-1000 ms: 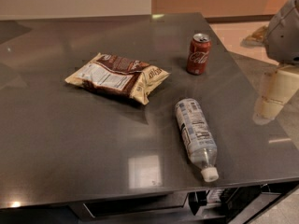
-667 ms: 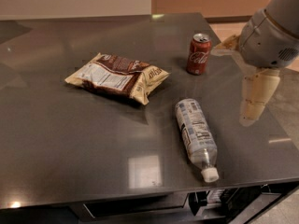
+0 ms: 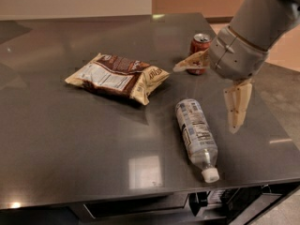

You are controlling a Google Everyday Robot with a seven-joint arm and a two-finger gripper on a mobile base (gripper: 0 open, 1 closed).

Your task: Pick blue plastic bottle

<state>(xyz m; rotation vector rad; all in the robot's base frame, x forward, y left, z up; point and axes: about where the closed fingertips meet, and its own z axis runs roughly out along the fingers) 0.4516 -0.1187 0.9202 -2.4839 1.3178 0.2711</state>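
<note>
The blue plastic bottle (image 3: 197, 134) is clear with a pale printed label and a white cap. It lies on its side on the dark grey table (image 3: 70, 149), with the cap pointing toward the front edge. My gripper (image 3: 204, 100) hangs above the table just right of and above the bottle's base end. It is open wide and empty. One finger (image 3: 188, 63) points left in front of the can, and the other finger (image 3: 236, 106) points down to the right of the bottle.
A red Coca-Cola can (image 3: 200, 48) stands upright behind the gripper, partly hidden by the finger. A brown and white snack bag (image 3: 117, 76) lies left of centre. The table's right edge (image 3: 276, 121) and front edge are close to the bottle.
The arm has moved in from the right edge, leftward over the table, and the gripper now sits close to the bottle and in front of the can.
</note>
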